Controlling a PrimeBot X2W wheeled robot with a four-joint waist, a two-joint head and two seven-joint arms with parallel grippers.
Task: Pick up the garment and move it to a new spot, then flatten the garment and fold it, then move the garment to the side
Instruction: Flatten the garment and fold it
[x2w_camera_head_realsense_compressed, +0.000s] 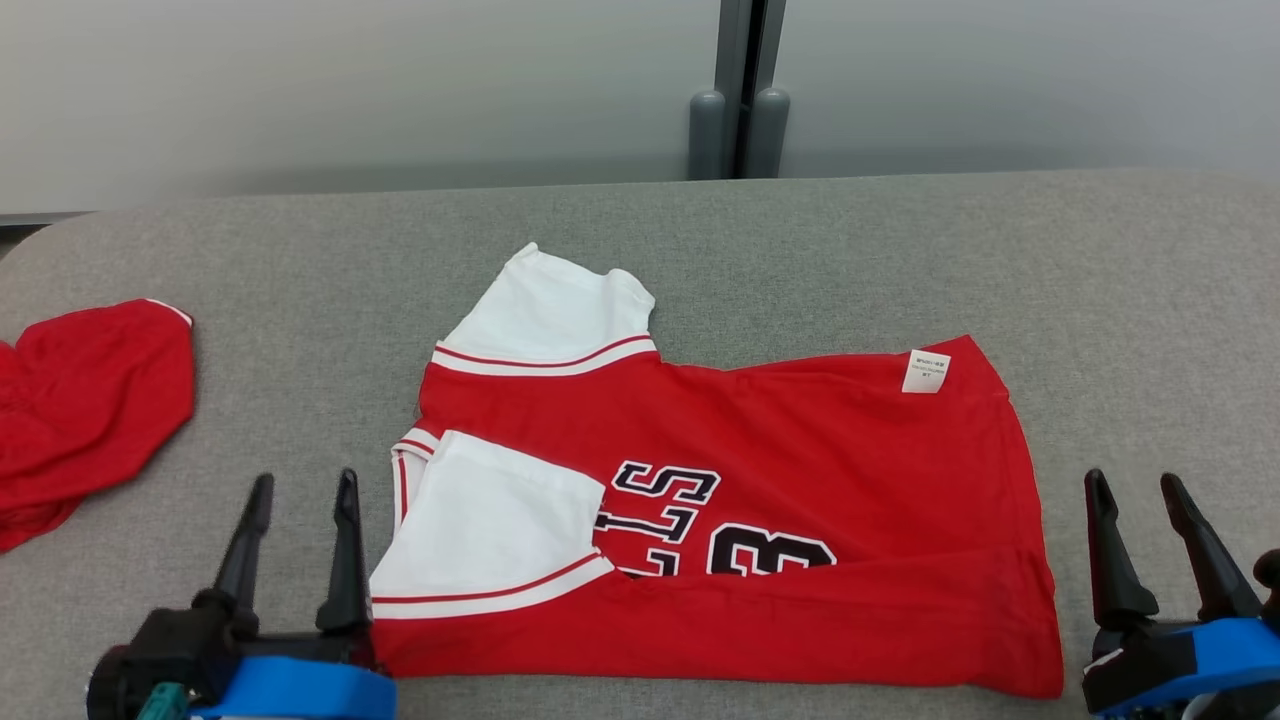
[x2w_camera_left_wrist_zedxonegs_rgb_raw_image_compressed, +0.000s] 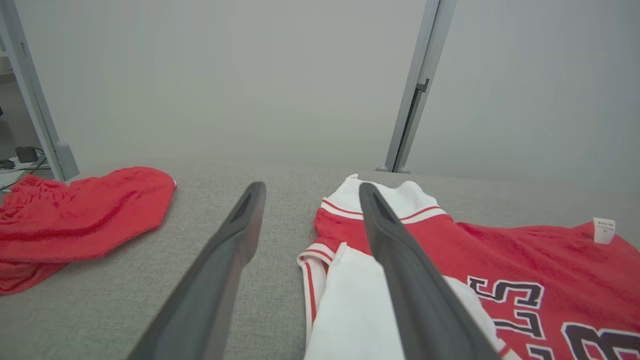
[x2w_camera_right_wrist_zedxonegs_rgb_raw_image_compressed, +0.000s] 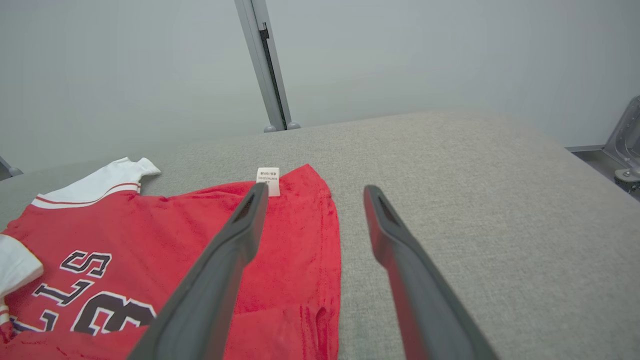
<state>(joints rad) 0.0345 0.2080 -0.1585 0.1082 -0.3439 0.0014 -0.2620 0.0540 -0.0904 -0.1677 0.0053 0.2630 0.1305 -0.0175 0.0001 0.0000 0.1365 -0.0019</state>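
Dark and long-fingered, the left jaws stand spread and hold nothing, low at the near edge of the desk (x2w_camera_head_realsense_compressed: 1100, 300), just beside the white near sleeve (x2w_camera_head_realsense_compressed: 490, 530) of the shirt (x2w_camera_head_realsense_compressed: 780, 450); in the left wrist view one finger lies over that sleeve and the other over bare grey cloth; the right jaws are likewise spread and empty, just off the near hem corner, one finger over red fabric and the other over the desk. The shirt lies mid-desk, spread flat, collar end to the left and hem to the right, with the label (x2w_camera_head_realsense_compressed: 926, 371) at the far hem corner; its near long edge looks turned up over the lettering, so the folding seems part done. To fold well, I would pinch both layers at each end of that near fold, lift together only a little, and carry the edge across evenly, keeping the cloth taut so nothing bunches; the far sleeve (x2w_camera_head_realsense_compressed: 550, 310) sticks out and likely wants tucking first; steer the left arm away from the other red garment (x2w_camera_head_realsense_compressed: 80, 410) at the desk's left end.
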